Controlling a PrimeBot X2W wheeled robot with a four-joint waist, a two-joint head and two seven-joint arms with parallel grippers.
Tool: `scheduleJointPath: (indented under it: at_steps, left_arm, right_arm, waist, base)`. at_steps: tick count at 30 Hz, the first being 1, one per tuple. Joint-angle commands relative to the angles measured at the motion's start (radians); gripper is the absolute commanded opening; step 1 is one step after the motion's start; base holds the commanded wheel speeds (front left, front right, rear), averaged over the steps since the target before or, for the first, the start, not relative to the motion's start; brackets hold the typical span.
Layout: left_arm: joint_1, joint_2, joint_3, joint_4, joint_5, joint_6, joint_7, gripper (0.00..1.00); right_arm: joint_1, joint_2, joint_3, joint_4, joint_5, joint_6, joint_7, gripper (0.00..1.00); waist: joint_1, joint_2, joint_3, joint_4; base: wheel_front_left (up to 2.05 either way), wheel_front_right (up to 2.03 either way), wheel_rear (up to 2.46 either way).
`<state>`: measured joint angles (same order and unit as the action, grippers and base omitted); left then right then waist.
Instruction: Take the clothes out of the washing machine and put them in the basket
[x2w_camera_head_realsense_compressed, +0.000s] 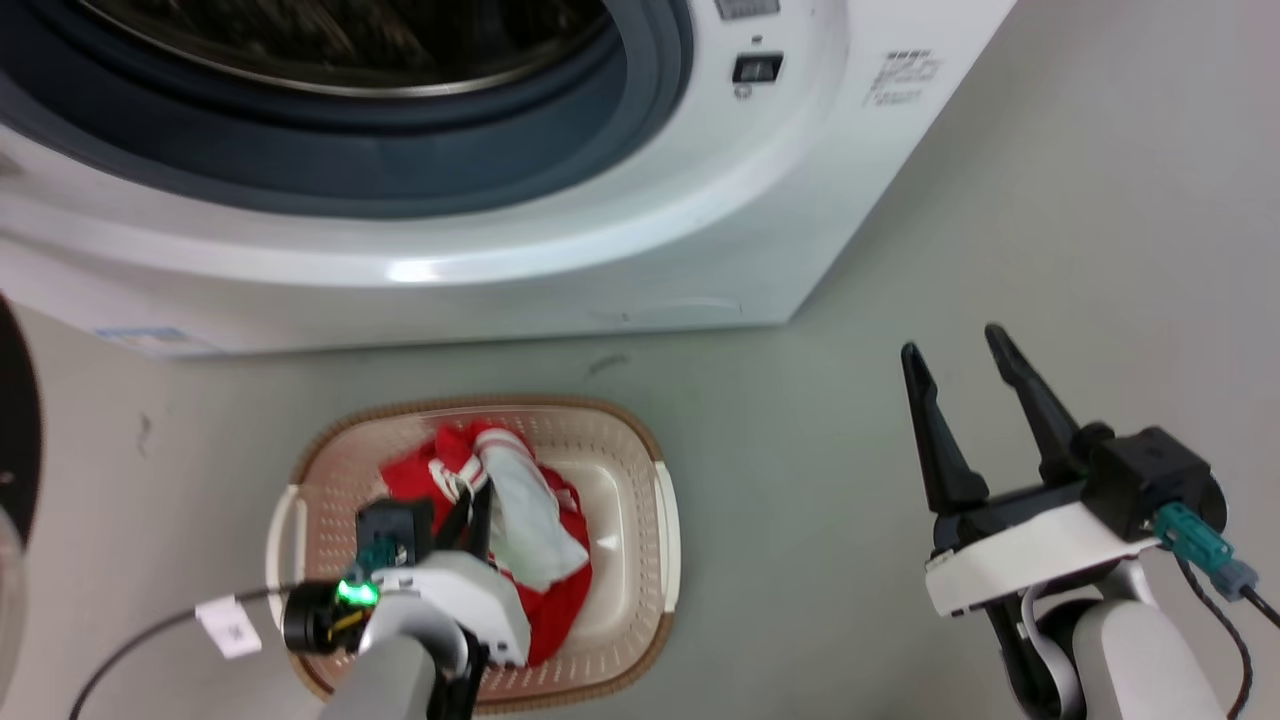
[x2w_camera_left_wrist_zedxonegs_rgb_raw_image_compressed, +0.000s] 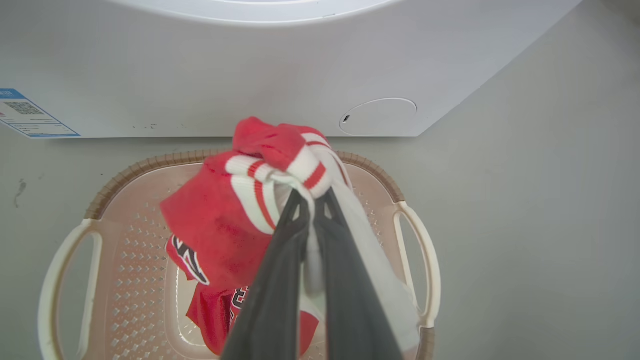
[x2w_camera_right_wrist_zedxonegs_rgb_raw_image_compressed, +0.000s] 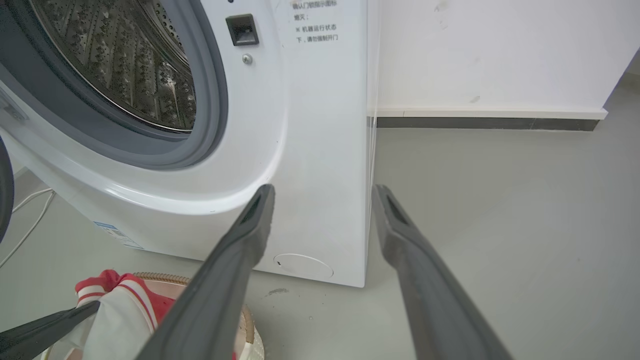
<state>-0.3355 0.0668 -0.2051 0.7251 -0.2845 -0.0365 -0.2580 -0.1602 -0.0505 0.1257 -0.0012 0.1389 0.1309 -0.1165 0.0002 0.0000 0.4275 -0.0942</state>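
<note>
The clothes (x2w_camera_head_realsense_compressed: 520, 520), a red jersey bundled with a white garment with red-striped trim (x2w_camera_left_wrist_zedxonegs_rgb_raw_image_compressed: 280, 165), hang over and partly rest in the basket (x2w_camera_head_realsense_compressed: 630, 450). My left gripper (x2w_camera_left_wrist_zedxonegs_rgb_raw_image_compressed: 312, 200) is shut on the white striped fabric, holding the bundle above the basket (x2w_camera_left_wrist_zedxonegs_rgb_raw_image_compressed: 125, 235). The washing machine (x2w_camera_head_realsense_compressed: 560, 230) stands behind the basket with its door open and steel drum (x2w_camera_right_wrist_zedxonegs_rgb_raw_image_compressed: 125, 60) showing. My right gripper (x2w_camera_head_realsense_compressed: 955, 350) is open with nothing between its fingers, held above the floor to the right of the basket (x2w_camera_right_wrist_zedxonegs_rgb_raw_image_compressed: 250, 330) and pointing at the washing machine's lower right corner (x2w_camera_right_wrist_zedxonegs_rgb_raw_image_compressed: 320, 190).
Grey floor (x2w_camera_head_realsense_compressed: 1050, 250) spreads to the right of the machine. A black door rim (x2w_camera_head_realsense_compressed: 15, 420) shows at the far left edge. A white wall with a dark baseboard (x2w_camera_right_wrist_zedxonegs_rgb_raw_image_compressed: 485, 122) stands beyond the machine. A cable (x2w_camera_right_wrist_zedxonegs_rgb_raw_image_compressed: 25, 215) lies on the floor at the left.
</note>
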Motion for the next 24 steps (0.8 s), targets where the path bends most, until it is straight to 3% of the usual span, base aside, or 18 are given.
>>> scheduleJointPath:
  at_steps: [1,11,24]
  left_arm:
    - [-0.029,0.003,0.004,0.015,0.004,-0.003,-0.005,0.0]
    - [-0.237,0.014,0.004,0.19,0.06,-0.024,-0.007,0.0]
    - [-0.343,0.024,0.007,0.456,0.063,-0.023,-0.007,0.0]
  right_arm:
    - [-0.018,0.001,0.001,0.002,-0.007,0.0,-0.006,1.0]
    - [-0.135,0.001,0.059,0.023,0.014,0.0,-0.051,1.0]
    - [-0.206,0.001,0.098,0.092,0.052,0.0,-0.106,1.0]
  waist:
    - [-0.0002,0.0,0.076,-0.019]
    - [-0.0002,0.0,0.275,-0.077]
    - [-0.0002,0.0,0.356,-0.138]
  base:
    - [0.0,0.0,0.0]
    - [0.0,0.0,0.0]
    - [0.0,0.0,0.0]
